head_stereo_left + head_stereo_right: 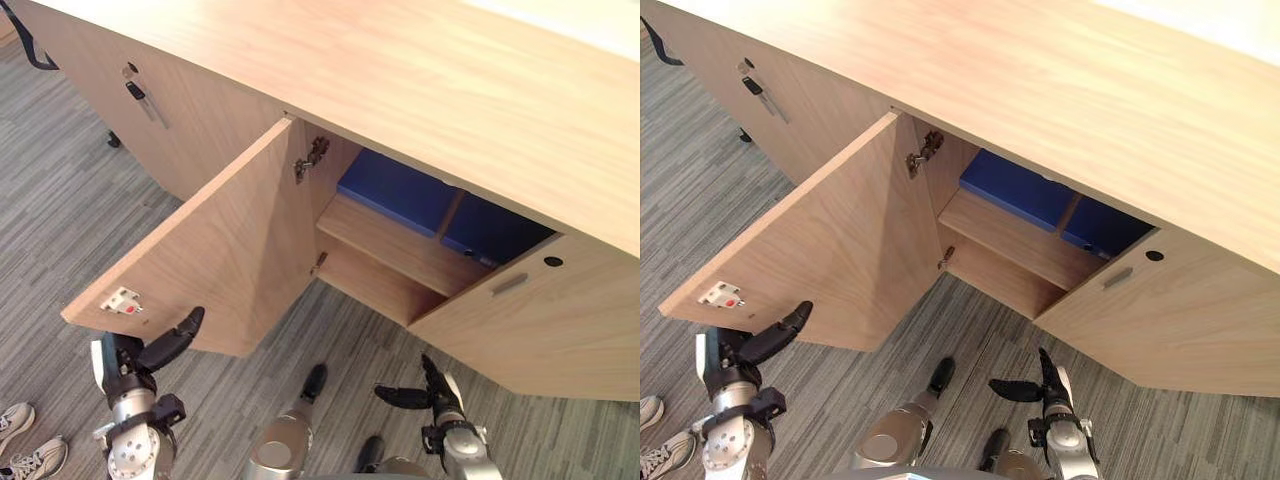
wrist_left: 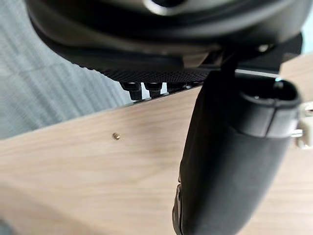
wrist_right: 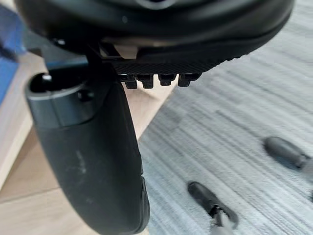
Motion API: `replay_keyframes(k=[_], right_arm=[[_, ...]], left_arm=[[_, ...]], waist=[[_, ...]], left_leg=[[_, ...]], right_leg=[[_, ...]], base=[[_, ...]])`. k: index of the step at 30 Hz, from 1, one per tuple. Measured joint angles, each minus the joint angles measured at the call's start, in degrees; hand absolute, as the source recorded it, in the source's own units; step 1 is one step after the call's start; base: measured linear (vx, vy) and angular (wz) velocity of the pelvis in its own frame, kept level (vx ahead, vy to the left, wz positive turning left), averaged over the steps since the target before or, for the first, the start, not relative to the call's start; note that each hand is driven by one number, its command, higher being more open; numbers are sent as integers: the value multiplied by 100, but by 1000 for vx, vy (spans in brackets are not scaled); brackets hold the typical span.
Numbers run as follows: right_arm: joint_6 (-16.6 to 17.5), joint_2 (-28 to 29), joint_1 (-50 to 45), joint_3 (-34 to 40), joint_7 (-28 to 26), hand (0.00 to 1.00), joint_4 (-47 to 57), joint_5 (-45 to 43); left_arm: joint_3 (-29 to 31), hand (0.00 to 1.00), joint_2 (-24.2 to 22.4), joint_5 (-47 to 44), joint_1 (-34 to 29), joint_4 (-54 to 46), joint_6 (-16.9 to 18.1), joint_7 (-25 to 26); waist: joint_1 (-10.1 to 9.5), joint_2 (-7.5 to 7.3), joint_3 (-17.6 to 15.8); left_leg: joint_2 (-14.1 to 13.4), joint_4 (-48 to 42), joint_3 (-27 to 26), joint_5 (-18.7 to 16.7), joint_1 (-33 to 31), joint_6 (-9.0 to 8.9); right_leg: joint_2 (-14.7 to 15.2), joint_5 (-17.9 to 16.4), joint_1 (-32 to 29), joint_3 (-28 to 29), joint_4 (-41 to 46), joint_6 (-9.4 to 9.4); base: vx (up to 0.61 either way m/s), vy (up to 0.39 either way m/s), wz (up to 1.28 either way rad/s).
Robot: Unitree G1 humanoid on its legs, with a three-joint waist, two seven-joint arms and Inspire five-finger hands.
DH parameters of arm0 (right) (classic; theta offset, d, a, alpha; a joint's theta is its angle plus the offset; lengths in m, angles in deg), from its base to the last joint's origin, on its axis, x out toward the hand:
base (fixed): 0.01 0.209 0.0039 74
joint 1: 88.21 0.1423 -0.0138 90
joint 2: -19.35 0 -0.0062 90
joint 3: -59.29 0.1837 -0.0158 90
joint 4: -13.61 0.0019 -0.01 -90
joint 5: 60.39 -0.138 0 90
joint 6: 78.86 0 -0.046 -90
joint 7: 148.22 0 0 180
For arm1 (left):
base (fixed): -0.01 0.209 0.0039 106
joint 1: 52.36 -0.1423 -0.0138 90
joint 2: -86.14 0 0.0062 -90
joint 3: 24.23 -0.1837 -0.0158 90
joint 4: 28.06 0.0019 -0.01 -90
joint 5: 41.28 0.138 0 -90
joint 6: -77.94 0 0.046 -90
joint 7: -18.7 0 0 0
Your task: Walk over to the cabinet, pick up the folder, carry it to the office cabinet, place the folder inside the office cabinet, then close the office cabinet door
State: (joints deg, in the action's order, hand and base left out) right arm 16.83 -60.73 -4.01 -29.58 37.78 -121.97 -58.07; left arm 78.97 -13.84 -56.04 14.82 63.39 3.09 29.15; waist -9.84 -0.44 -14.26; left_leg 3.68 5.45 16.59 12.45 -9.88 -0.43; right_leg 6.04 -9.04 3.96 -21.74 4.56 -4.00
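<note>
Now, folder (image 1: pixel 395 190): blue, lying flat on the upper shelf (image 1: pixel 400 245) inside the office cabinet (image 1: pixel 400 70), so the placing step looks done. More blue shows past the divider; same item or not, I can't tell.
Door (image 1: pixel 220 240): swung wide open, white latch (image 1: pixel 120 300) at its free corner. Closing it looks like the job left.
Left hand (image 1: pixel 140 355): low by the door's free edge, fingers straight and together, thumb out, gripping nothing. Probably set there to push the panel; contact I can't confirm.
Right hand (image 1: pixel 432 395): down by the floor in front of the opening, fingers relaxed and straight, thumb spread, empty, clear of the door's swing.
Bystander: a person's shoes (image 1: pixel 25 450) beside the left arm.
</note>
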Motion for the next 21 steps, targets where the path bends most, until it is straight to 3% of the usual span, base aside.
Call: replay_keyframes(k=[7, 10, 12, 17, 21], right_arm=[[-9, 281, -104, 90, 44, 100, 50, -51], [-9, 384, -152, 91, 68, 100, 95, -64], [-8, 431, -96, 73, 86, 100, 100, -70], [-10, 428, -21, 52, 159, 100, 77, -108], [-60, 381, -9, -32, 194, 100, 2, -112]], left_arm=[[-834, 100, -164, -225, -458, 519, -75, -110], [-1213, 100, -161, -224, -649, 587, -103, -199], [-1721, 100, -34, -216, -667, 898, -190, -341], [-2740, 100, 246, 122, -216, 1443, -526, -661], [-3085, 100, 190, 139, 330, 1521, -713, -761]], waist=[[58, -22, 14], [156, -19, 20], [193, -19, 45], [609, -36, 188], [870, -71, 270]], left_leg=[[-52, 0, -332, -22, 116, -50], [-174, -1, -840, -47, 121, -13], [-303, -1, -1224, -46, 95, -17], [-470, -3, -1841, -86, 48, -3], [-562, -5, -2399, -168, 129, 23]], right_leg=[[26, 97, 34, 253, 5, -52], [27, 97, 6, 302, 39, -74], [-8, 46, -209, 672, 120, -64], [-92, 61, -606, 1427, 176, -41], [-133, 205, -807, 1893, 158, 35]], base=[[-48, 28, -17], [-108, 38, -13], [-90, 31, -60], [-39, 23, -75], [12, 2, -78]])
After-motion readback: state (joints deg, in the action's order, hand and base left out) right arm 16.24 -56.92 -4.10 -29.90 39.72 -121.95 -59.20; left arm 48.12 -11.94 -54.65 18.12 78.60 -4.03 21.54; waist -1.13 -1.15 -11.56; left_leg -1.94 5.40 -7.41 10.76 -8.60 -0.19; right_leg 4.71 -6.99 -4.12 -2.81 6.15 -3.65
